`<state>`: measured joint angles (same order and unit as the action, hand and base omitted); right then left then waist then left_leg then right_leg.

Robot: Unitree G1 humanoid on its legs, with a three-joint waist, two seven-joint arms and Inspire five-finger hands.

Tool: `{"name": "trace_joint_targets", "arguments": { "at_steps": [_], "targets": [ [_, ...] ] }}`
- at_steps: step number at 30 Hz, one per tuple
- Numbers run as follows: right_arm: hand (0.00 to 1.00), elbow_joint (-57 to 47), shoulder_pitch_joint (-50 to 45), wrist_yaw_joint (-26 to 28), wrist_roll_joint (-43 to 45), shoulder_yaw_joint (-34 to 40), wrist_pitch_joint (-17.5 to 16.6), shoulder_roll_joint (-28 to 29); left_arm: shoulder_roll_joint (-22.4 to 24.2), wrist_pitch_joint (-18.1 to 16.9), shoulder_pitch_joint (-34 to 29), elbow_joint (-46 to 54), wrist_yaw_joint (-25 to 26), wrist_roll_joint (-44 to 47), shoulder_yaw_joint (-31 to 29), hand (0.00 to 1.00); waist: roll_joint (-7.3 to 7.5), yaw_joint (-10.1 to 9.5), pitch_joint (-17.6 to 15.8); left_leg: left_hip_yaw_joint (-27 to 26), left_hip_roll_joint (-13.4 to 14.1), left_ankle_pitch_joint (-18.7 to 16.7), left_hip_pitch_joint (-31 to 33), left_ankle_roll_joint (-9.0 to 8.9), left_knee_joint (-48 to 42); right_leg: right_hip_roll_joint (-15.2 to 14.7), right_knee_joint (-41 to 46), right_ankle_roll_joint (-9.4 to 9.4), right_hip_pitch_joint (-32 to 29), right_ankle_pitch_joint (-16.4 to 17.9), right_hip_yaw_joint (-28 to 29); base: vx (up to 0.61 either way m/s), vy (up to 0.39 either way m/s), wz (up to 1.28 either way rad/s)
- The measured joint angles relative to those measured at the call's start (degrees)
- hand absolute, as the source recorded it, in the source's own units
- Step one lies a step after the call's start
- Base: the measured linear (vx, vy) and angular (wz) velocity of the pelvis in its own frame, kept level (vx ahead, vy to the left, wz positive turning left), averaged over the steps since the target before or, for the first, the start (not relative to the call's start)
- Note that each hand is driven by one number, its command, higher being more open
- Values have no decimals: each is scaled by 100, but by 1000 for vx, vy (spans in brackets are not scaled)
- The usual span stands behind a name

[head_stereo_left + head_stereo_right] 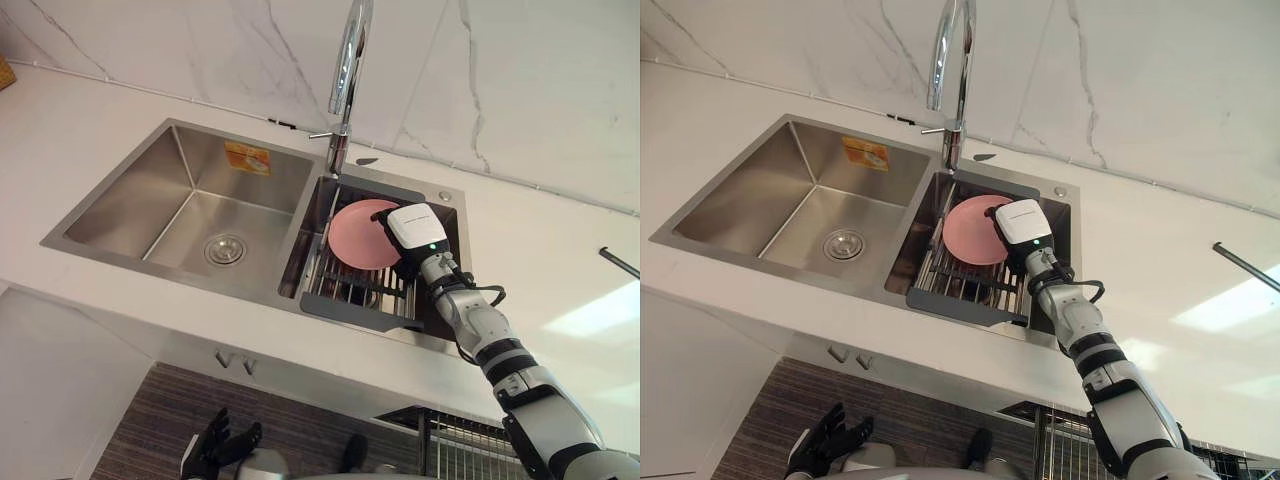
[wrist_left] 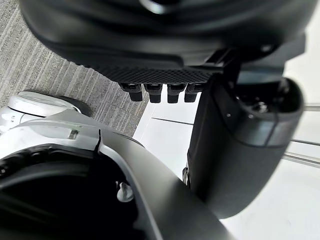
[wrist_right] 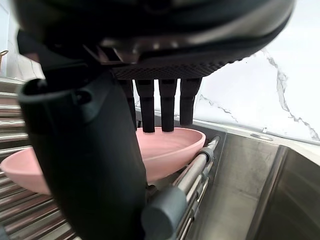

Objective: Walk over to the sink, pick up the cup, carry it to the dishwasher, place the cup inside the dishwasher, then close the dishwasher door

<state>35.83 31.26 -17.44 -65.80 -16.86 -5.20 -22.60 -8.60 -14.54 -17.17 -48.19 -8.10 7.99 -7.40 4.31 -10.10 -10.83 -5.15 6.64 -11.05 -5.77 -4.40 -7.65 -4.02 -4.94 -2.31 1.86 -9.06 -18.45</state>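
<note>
Nearest, low at the view's bottom edge, the left hand [image 1: 215,448] hangs over striped grey floor [image 1: 170,400], its fingers spread and loose, holding nothing. Beside it, further right, a wire basket [image 1: 462,447] shows below the counter's front.

White counter [image 1: 560,270] runs across the scene, with a marble wall [image 1: 520,80] behind it. Set into the counter is a steel sink [image 1: 120,215] with two basins. The left basin is the wider one, with a round drain [image 1: 224,249] in its floor and an orange sticker [image 1: 247,158] on its back wall. A tall chrome tap [image 1: 348,70] stands behind the divide between the basins.

The right basin holds a grey-framed rack [image 1: 345,305] with steel bars. A shallow pink dish [image 1: 355,235] lies on these bars, in the rack's back half.

The right arm reaches in from the lower right, and the right hand [image 1: 412,228] sits over the dish's right side. In the right wrist view its fingers [image 3: 167,105] are straight and point down, their tips at the dish's rim; the thumb [image 3: 85,165] stands apart on the near side. Nothing is gripped. Whether the fingertips touch the rim, I cannot tell.
</note>
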Motion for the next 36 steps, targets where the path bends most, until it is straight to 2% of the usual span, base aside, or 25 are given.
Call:
{"name": "trace_joint_targets", "arguments": {
  "at_steps": [21,25,26,30,36],
  "targets": [
    [0,-129,86,26,514,-24,-59,-62,-21,-2,15,48,-100,39,1,100,-9,-7,-36,-115,16,-62,178,-9,-130,13,0,23,-188,-72,125,0,9,-3],
    [0,-311,86,276,616,-23,-40,-78,-19,-2,17,44,-99,38,1,100,-32,22,-51,-203,22,-62,164,-9,-127,16,0,39,-199,-100,170,9,27,-5],
    [100,-326,86,312,618,-22,-40,-80,-18,-2,17,44,-99,37,2,100,-32,23,-51,-215,22,-62,160,-9,-126,16,0,38,-199,-101,175,12,28,-4],
    [100,-495,84,720,791,-22,40,-82,-12,-2,17,33,-96,36,1,100,-36,33,-53,-304,20,-60,117,-7,-102,14,0,34,-197,-105,225,4,31,-6],
    [100,-615,83,998,839,-16,116,-81,-5,-1,17,21,-90,37,1,100,-37,44,-52,-319,10,-55,62,-5,-56,10,-1,32,-177,-107,236,1,4,-1]
  ]
}}
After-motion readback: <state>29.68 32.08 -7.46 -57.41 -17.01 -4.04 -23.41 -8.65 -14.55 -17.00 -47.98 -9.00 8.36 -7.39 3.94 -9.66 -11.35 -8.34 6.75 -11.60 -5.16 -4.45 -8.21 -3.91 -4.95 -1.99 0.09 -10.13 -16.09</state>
